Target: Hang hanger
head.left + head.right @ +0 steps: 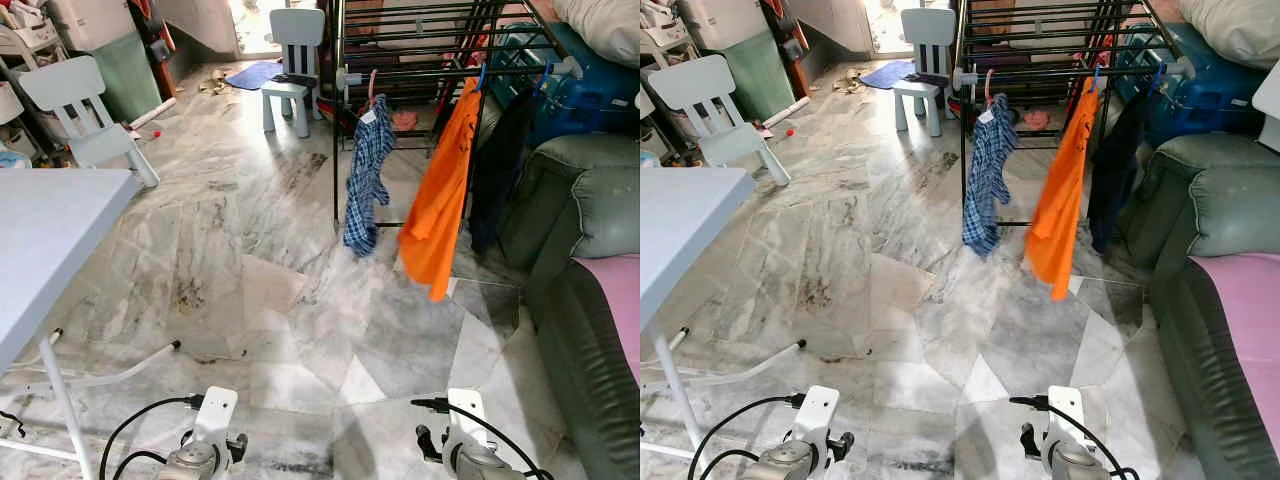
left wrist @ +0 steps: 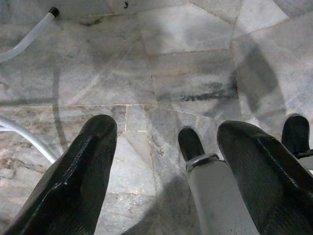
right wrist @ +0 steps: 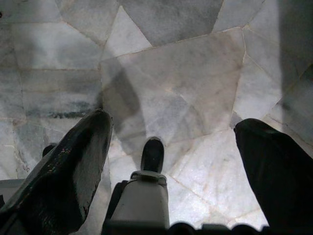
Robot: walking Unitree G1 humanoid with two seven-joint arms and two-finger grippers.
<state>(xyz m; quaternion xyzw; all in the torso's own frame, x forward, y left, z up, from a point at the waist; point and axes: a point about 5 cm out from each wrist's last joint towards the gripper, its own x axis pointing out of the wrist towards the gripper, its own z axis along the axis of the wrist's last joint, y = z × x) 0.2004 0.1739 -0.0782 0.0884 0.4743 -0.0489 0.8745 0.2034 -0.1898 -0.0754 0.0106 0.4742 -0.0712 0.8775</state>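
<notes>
A black drying rack [image 1: 420,40] stands ahead to the right. On its front rail hang a blue plaid shirt [image 1: 366,180] on a pink hanger [image 1: 373,85], an orange shirt [image 1: 440,210] on a blue hanger, and a dark garment [image 1: 497,170]. Both arms hang low, their wrists at the bottom edge of the eye views, far short of the rack. My left gripper [image 2: 166,129] points down at the marble floor, open and holding nothing. My right gripper [image 3: 175,125] is likewise open above the floor. I see no loose hanger.
A pale blue table [image 1: 50,230] with white legs stands close on the left. Two small white chairs [image 1: 80,110] [image 1: 295,60] are farther back. A grey-green sofa [image 1: 590,300] lines the right side. Marble floor [image 1: 280,300] stretches between me and the rack.
</notes>
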